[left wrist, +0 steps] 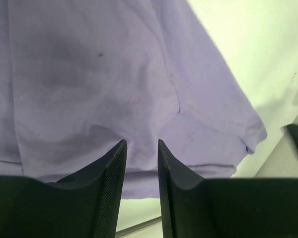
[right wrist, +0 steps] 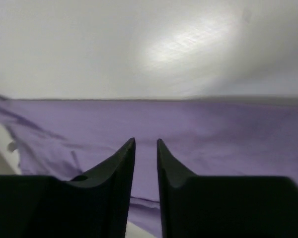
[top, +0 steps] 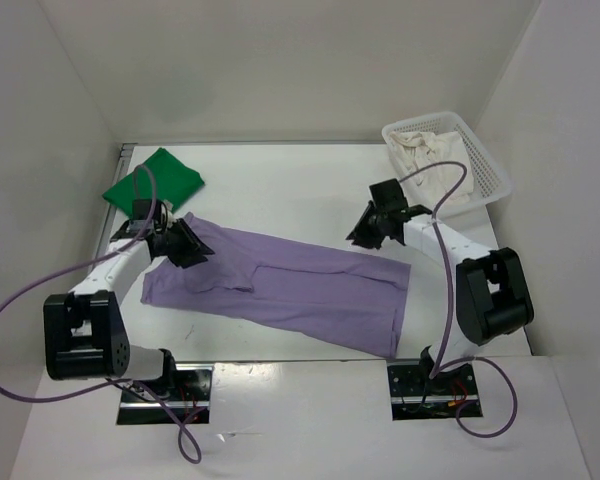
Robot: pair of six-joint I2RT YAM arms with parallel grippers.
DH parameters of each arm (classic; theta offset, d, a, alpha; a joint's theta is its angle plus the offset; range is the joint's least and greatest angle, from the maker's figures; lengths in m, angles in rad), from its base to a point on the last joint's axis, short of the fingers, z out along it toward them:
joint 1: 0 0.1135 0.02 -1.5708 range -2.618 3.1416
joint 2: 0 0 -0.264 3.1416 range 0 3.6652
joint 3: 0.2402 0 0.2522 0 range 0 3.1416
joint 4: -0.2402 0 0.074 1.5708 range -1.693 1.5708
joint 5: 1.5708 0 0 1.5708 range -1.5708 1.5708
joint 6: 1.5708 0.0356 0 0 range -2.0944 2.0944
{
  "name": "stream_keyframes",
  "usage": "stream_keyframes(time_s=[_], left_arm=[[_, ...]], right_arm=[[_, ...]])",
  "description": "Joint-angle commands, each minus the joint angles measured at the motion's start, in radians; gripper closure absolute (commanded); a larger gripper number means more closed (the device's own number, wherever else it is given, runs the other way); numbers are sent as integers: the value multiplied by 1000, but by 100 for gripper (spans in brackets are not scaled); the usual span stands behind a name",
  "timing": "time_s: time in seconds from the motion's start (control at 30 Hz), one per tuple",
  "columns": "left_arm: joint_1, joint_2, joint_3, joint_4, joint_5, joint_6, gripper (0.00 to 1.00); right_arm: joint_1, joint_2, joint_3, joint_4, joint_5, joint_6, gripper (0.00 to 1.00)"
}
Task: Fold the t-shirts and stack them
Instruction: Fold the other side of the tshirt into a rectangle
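The lavender-purple t-shirt (top: 300, 290) lies flat as a long band across the middle of the table. My left gripper (top: 195, 250) hovers over its left end, jaws slightly apart with nothing between them; its wrist view (left wrist: 141, 144) shows the shirt (left wrist: 104, 74) below. My right gripper (top: 363, 237) is at the shirt's far edge near the right end, jaws slightly apart and empty (right wrist: 146, 141), with purple cloth (right wrist: 213, 129) beneath. The green t-shirt (top: 152, 180) lies folded at the back left. The cream t-shirt (top: 435, 165) lies crumpled in the basket.
A white mesh basket (top: 492, 165) stands at the back right corner. White walls enclose the table on the left, back and right. Purple cables loop from both arms.
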Motion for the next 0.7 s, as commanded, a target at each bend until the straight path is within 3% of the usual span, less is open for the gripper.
stream_keyframes(time_s=[0.0, 0.13, 0.37, 0.5, 0.57, 0.6, 0.67], left_arm=[[-4, 10, -81, 6, 55, 7, 62], [-16, 21, -143, 15, 69, -38, 65], [-16, 2, -212, 72, 18, -96, 70], [21, 3, -223, 28, 18, -70, 72], [21, -37, -223, -1, 36, -70, 72], [21, -53, -223, -12, 50, -70, 73], [21, -97, -208, -43, 61, -70, 73]], right_arm=[[53, -17, 154, 4, -71, -48, 76], [151, 111, 305, 65, -151, -114, 100], [265, 454, 729, 44, -286, -249, 100], [291, 646, 935, -25, -329, -289, 87], [304, 769, 1082, -79, -352, -326, 76], [320, 804, 1131, -129, -352, -337, 66], [336, 913, 1284, -183, -329, -366, 59]])
